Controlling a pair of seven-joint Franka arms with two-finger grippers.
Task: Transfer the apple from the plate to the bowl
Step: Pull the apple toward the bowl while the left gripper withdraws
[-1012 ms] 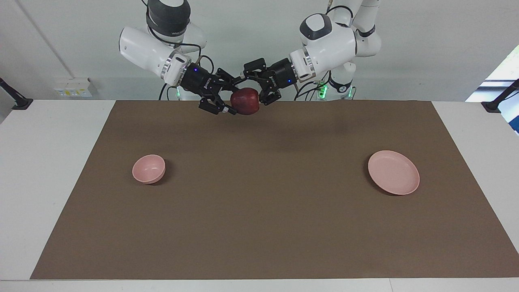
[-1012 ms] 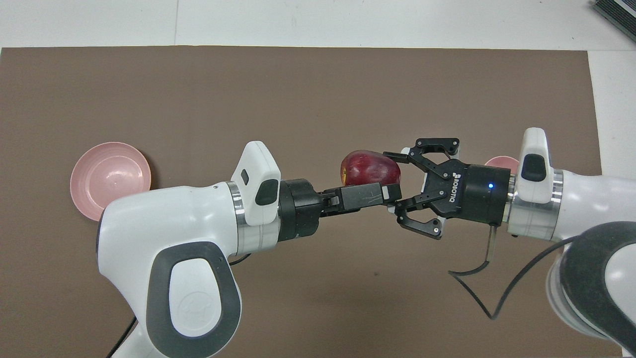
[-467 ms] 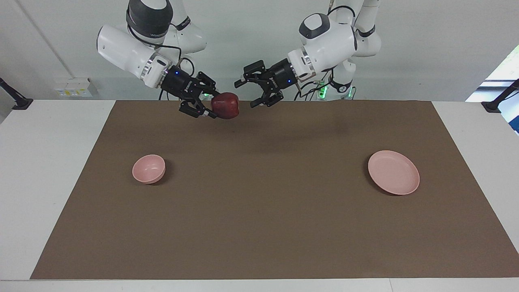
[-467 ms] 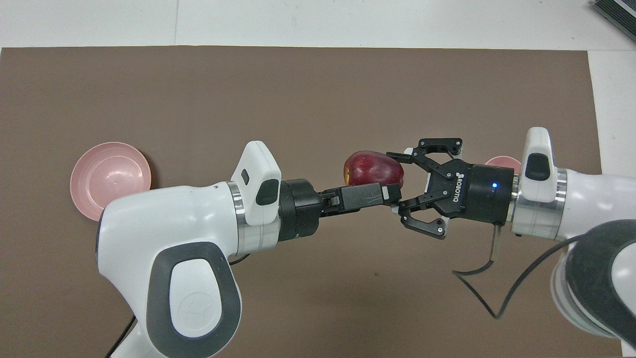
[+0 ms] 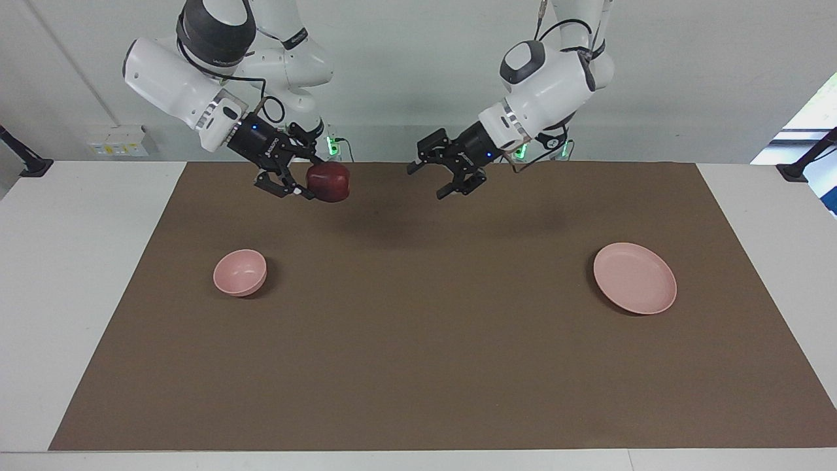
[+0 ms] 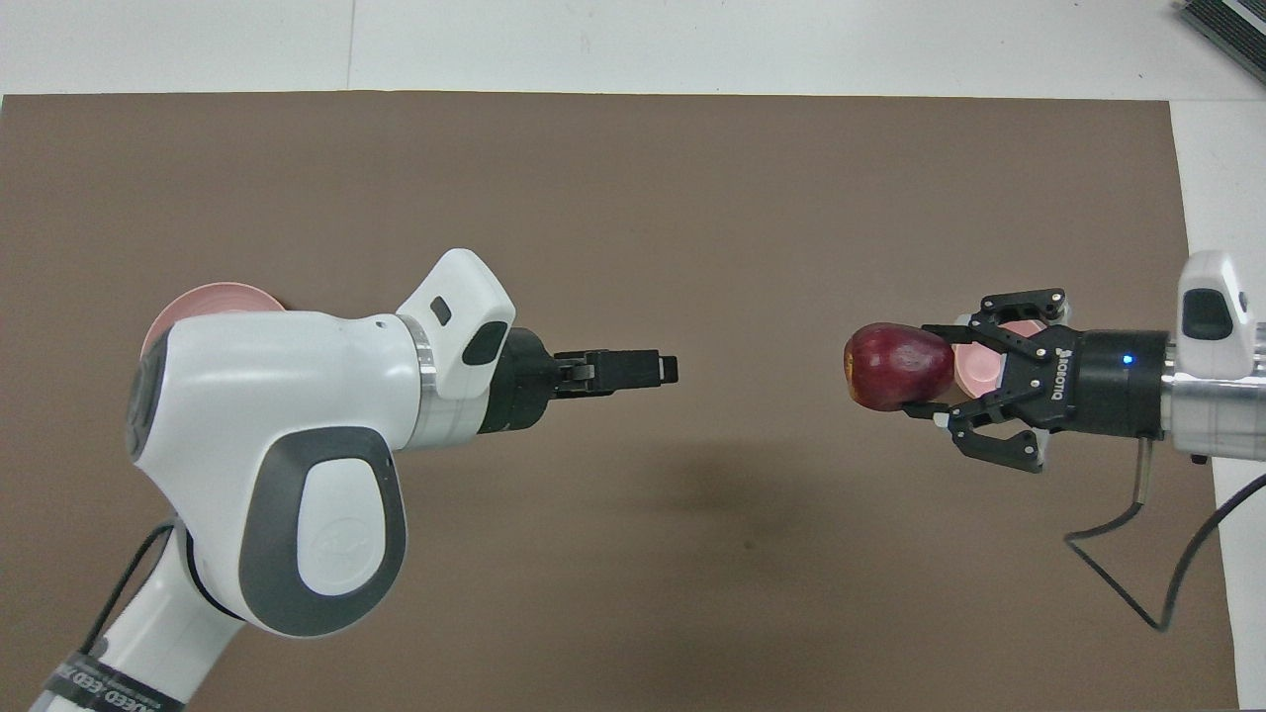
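The dark red apple [image 5: 329, 182] hangs in the air, with my right gripper [image 5: 312, 187] shut on it, over the brown mat toward the right arm's end. In the overhead view the apple [image 6: 898, 366] and my right gripper [image 6: 938, 378] cover most of the pink bowl [image 6: 976, 364]. The bowl [image 5: 240, 272] stands on the mat, well below the apple, with nothing in it. My left gripper [image 5: 427, 182] is open, holds nothing, and hangs over the mat's middle [image 6: 665, 369]. The pink plate [image 5: 634, 277] lies bare at the left arm's end, and the left arm hides most of the plate [image 6: 213, 295] from above.
A brown mat [image 5: 431, 340] covers most of the white table [image 5: 78, 261]. A cable [image 6: 1137, 554] loops down from the right wrist. A dark object [image 6: 1226, 25] shows at the table's corner farthest from the robots, at the right arm's end.
The right gripper has carried the apple away from the left gripper, toward the right arm's end and the bowl. The open left gripper has drawn back toward its own side and dipped lower.
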